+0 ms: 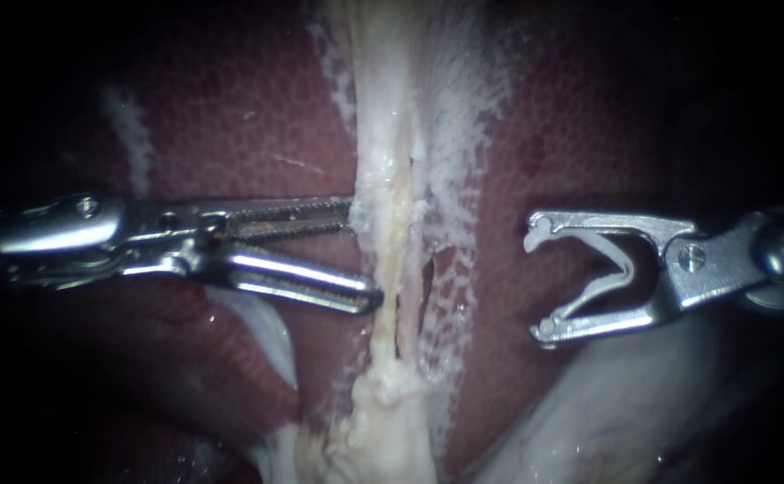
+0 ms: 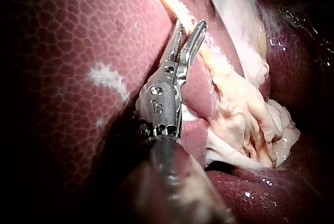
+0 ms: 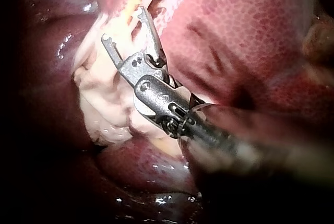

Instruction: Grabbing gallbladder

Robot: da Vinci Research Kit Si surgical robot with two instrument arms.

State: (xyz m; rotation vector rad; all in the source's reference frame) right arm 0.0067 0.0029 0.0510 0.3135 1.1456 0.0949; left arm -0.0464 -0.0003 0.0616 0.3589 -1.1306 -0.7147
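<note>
the left instrument (image 1: pixel 363 255) comes in from the left of the frame with its jaws spread. the toothed upper jaw touches the edge of the pale strand (image 1: pixel 390 215) at centre and the lower one's tip reaches it too, but nothing is pinched. the gallbladder (image 1: pixel 383 439) i take to be the pale band at top centre, where the strand widens, up from the jaws.

to grab well, the jaws probably need to stay level or rise to the lower end of that band, straddle a full fold from both sides, and close on bulk. closing on the thin strand or the liver (image 1: pixel 248 134) behind it could tear tissue.

the right instrument (image 1: pixel 539 280), at the right, is apart from the tissue. its jaws stand wide with a white clip (image 1: pixel 623 269) seated between them, touching both. it is best kept out of the way.

the gallbladder runs off the top edge, so its extent is unknown. the corners are dark and both shafts fade into them. whether the smooth pale area at lower right is also gallbladder is hard to tell.
</note>
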